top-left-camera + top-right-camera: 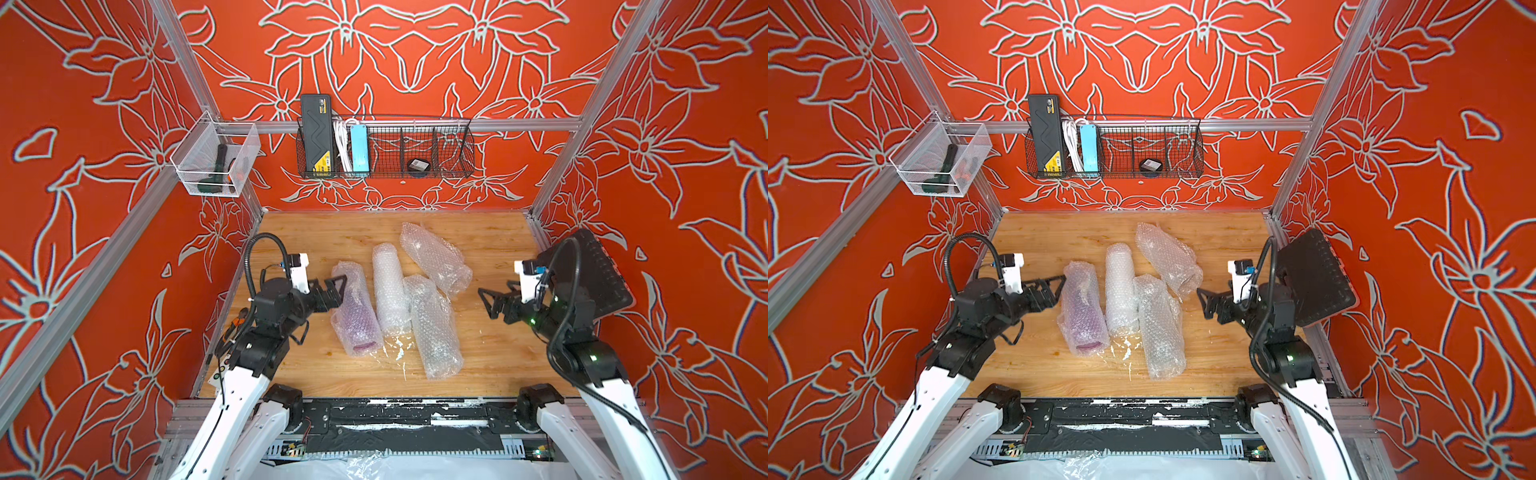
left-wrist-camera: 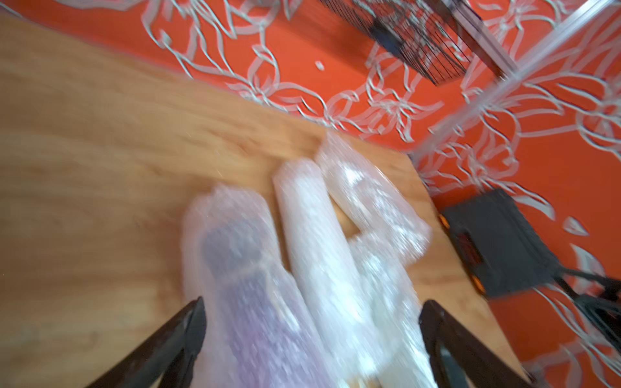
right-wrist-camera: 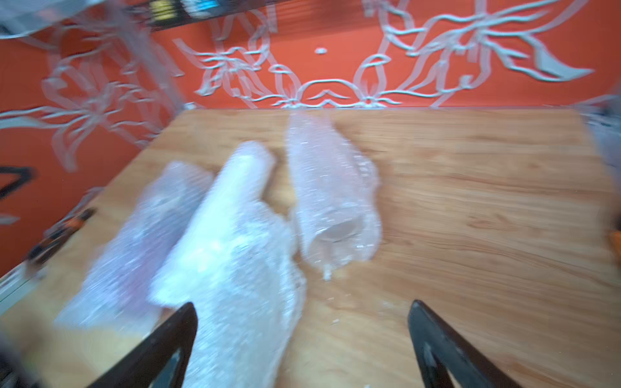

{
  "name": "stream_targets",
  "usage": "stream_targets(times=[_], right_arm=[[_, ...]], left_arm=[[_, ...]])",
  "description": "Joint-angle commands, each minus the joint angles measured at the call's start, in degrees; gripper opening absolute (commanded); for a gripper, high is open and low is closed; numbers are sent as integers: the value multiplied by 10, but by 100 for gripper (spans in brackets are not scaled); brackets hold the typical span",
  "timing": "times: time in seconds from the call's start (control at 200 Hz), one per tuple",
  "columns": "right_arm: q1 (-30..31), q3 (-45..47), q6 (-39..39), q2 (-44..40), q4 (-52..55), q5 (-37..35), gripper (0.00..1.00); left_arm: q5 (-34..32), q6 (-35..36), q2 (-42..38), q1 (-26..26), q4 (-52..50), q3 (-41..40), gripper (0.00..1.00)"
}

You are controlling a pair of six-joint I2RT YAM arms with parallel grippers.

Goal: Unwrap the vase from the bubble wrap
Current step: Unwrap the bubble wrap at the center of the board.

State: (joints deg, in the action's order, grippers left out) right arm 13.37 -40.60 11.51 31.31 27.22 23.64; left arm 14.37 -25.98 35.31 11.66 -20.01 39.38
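Left gripper first: its two black fingers are spread wide, with nothing pinched. The left wrist view is blurred, but the purple bundle runs right up between them. It sits close by one finger, while the other finger stands off past the neighbouring wrap. In both top views the fingertips sit at the upper left flank of that bundle. Touching or just shy of it? Cannot tell. Through the bubble wrap shows the vase, purple and lying lengthwise.

Over to the right gripper: its fingers are just as wide apart and hold nothing. In the right wrist view the near clear bundle passes close beside one finger. The slanted bundle lies further ahead, open end toward the camera. From above, the tips point at the wraps with a strip of bare table between.

Moving outward, four bundles lie mid-table. The purple one is at the left and the white roll is just beside it. The near clear bundle presses against the roll's other side. The slanted bundle lies behind, its end just beside the near clear one. A scrap of clear film glints on the wood between the lower ends.

Further out, a black panel stands behind the right arm and a wire basket hangs on the back wall.
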Motion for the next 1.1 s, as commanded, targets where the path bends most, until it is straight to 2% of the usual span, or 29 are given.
stream_targets(times=[0.0,0.095,0.15,0.32,0.445,0.57,0.726,0.886,1.096], right_arm=[[67,-32,12,-12,74,73,98],[121,-15,30,15,59,72,98],[173,4,51,34,25,55,98],[376,0,56,130,-33,-89,98],[444,2,76,177,-95,-124,98],[520,-6,86,266,-170,-165,97],[547,-12,95,361,-270,-173,95],[549,-33,90,427,-298,-188,92],[550,-89,81,515,-318,-181,81]], left_arm=[[79,-72,-61,30,-147,-12,98],[89,-94,-101,35,-172,-28,97],[98,-96,-108,35,-181,-35,96],[112,-95,-105,37,-188,-54,92],[107,-114,-116,41,-199,-69,88],[103,-171,-155,41,-175,-106,81],[103,-211,-161,41,-125,-150,73],[94,-201,-147,41,-107,-169,70],[92,-215,-142,41,-92,-179,59]])
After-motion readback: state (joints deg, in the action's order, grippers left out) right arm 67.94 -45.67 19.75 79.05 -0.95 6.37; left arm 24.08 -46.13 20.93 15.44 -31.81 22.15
